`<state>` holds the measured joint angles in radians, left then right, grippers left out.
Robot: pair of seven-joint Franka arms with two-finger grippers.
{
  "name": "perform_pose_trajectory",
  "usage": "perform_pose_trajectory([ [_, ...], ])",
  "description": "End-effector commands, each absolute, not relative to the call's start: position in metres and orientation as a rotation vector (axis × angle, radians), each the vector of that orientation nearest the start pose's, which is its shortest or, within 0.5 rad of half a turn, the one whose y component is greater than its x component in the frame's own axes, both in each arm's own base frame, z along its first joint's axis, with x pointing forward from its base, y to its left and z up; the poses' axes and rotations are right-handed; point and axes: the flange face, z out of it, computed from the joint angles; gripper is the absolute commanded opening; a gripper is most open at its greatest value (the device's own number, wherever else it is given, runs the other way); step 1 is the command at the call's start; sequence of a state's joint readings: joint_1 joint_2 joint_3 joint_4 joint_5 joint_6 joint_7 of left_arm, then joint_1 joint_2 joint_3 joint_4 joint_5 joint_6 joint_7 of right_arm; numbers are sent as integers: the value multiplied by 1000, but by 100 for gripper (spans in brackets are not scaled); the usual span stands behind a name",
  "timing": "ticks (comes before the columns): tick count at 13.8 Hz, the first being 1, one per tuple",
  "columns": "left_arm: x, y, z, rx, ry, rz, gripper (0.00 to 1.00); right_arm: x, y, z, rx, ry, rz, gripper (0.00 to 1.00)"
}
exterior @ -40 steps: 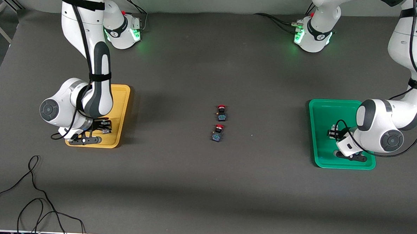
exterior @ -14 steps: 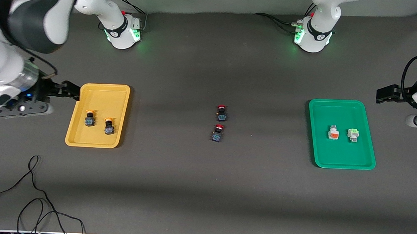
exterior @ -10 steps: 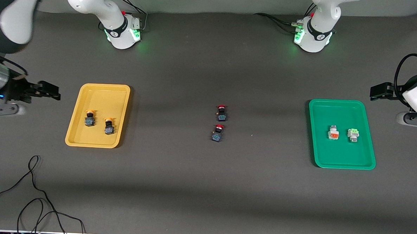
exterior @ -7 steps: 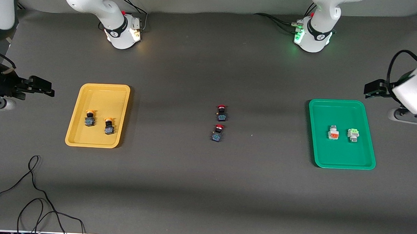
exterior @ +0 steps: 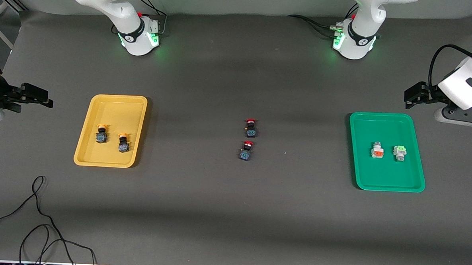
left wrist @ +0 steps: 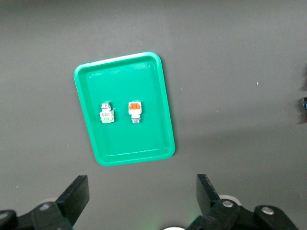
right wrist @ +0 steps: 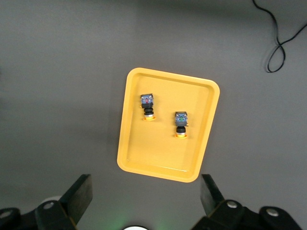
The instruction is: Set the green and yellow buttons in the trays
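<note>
The yellow tray holds two black buttons with yellow-orange caps; both also show in the right wrist view, on the tray. The green tray holds a whitish button with an orange face and one with a light-green face; the left wrist view shows them too, on the tray. My right gripper is open and empty, high off the table at the right arm's end. My left gripper is open and empty, up beside the green tray.
Two black buttons with red caps stand on the dark mat at mid-table. A black cable loops near the front edge at the right arm's end. The arm bases stand at the back.
Both grippers were down in their trays, then let go of the buttons and rose. Both arms have since drawn back outward from the trays. The buttons lie still.
</note>
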<state>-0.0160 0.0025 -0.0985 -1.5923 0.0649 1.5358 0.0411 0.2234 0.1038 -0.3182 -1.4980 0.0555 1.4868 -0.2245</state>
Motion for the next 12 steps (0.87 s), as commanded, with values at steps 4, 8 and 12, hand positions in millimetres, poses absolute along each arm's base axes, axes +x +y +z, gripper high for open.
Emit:
perform_pose_trajectory([
  [4, 543, -55, 601, -3105, 185, 77, 100, 543, -37, 598, -3147, -146, 82, 100],
  [8, 543, -53, 601, -3105, 180, 79, 100, 542, -30, 602, -3172, -101, 78, 100],
  [12, 541, -51, 600, -3104, 175, 101, 100, 547, -32, 606, -3174, -72, 65, 100],
])
